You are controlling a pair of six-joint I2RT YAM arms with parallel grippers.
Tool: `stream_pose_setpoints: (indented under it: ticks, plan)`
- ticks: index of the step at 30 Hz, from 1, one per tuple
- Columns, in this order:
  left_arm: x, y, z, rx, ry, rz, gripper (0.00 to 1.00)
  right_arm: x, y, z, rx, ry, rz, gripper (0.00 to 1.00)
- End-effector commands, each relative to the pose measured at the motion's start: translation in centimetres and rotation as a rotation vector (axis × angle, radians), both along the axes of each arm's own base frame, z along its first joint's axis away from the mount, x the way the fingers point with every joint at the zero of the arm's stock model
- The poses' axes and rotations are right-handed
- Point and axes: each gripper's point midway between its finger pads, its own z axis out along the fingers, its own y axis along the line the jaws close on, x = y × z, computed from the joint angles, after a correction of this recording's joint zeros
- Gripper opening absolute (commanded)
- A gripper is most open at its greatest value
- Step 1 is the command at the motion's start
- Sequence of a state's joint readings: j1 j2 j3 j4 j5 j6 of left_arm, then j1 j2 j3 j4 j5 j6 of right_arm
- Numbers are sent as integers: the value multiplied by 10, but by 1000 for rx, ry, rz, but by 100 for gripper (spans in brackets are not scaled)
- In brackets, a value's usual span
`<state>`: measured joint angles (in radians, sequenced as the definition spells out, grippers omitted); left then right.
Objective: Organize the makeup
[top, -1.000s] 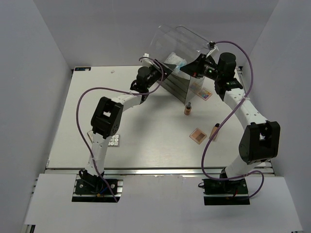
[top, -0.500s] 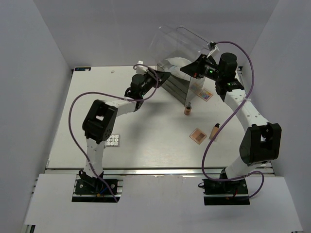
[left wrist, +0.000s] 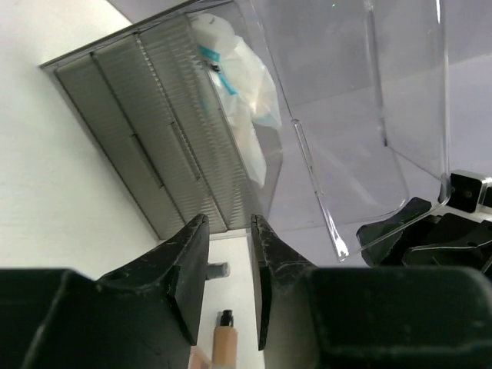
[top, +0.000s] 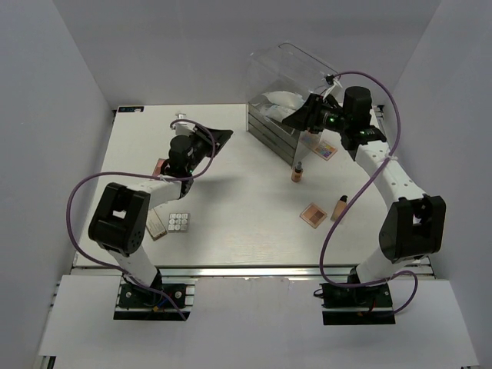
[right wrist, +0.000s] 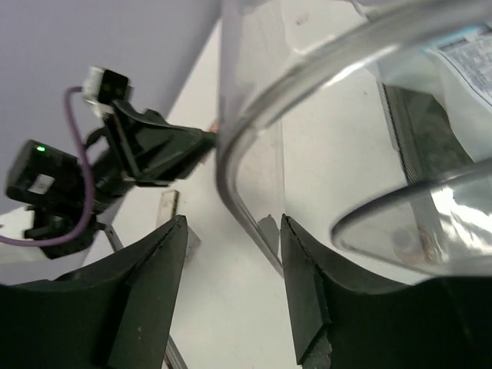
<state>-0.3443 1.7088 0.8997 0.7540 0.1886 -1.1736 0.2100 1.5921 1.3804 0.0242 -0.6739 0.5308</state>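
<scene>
Makeup lies scattered on the table: an upright tan foundation bottle [top: 297, 172], a second one lying flat [top: 337, 207], a peach palette [top: 311, 214], an orange one [top: 325, 150], and a white grid palette [top: 178, 222] at the left. White-and-blue packets [left wrist: 238, 92] sit in the top of the clear box [top: 274, 127], whose lid [top: 292, 69] stands raised. My left gripper [top: 223, 136] [left wrist: 228, 219] hangs left of the box, jaws narrowly apart and empty. My right gripper [top: 296, 118] [right wrist: 231, 223] is open, with the lid's edge [right wrist: 231, 169] between its fingers.
The box's grey drawer fronts [left wrist: 146, 146] face the left gripper and are closed. A peach palette [top: 156, 227] and a pinkish item [top: 161, 165] lie beside the left arm. White walls enclose the table on three sides.
My left arm has drawn back leftwards, away from the box's top. My right gripper has gone from shut on the lid to open.
</scene>
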Motion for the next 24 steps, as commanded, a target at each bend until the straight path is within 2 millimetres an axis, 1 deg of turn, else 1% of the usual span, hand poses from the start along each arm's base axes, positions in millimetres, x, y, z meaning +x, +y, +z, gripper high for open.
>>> stream_pose_setpoints:
  ticks: [1,5,6,7,8,9,10,11,12,13,14,15,16,18,19,20,22,23,24]
  plan:
    - [-11,7,22,17,-50,6,39,-19,0,17,-58,-22,55,58]
    - [-13,5,13,23,-24,-10,40,-22,-1,7,-147,5,83,62]
    - [-14,5,12,22,-18,-10,40,-21,-3,7,-172,7,81,62]
    - [-13,5,11,22,-15,-12,40,-19,-3,11,-192,-3,85,63]
    - [-12,5,9,19,-10,-10,40,-26,-4,1,-242,23,107,63]
    - [-11,4,9,18,-4,-12,40,-23,-7,-6,-277,41,101,63]
    - [-10,3,5,14,18,-16,41,-25,-7,-8,-305,46,107,64]
    - [-7,3,2,15,31,-16,41,-25,-9,-3,-328,35,106,64]
    - [-6,0,2,18,40,-24,41,-27,-16,-17,-385,75,105,64]
    - [-4,-1,2,19,44,-27,41,-30,-20,-20,-410,87,110,64]
    - [-3,-2,-2,21,55,-33,42,-30,-23,-17,-434,82,109,64]
    - [-3,-2,-5,24,69,-33,42,-36,-30,-26,-479,120,109,64]
    - [0,-3,-1,24,63,-32,43,-39,-34,-28,-513,110,121,64]
    - [3,-3,-5,29,77,-27,58,-47,-41,-30,-563,109,132,64]
    - [5,-4,-2,26,74,-26,64,-56,-47,-34,-598,115,163,64]
    - [8,-4,-1,25,69,-24,71,-60,-50,-36,-617,117,175,65]
    - [12,-6,-3,22,66,-24,75,-72,-58,-37,-666,101,213,67]
    - [15,-7,1,16,56,-22,76,-75,-60,-37,-674,87,228,67]
    - [19,-10,-1,10,50,-31,76,-84,-60,-33,-659,67,256,68]
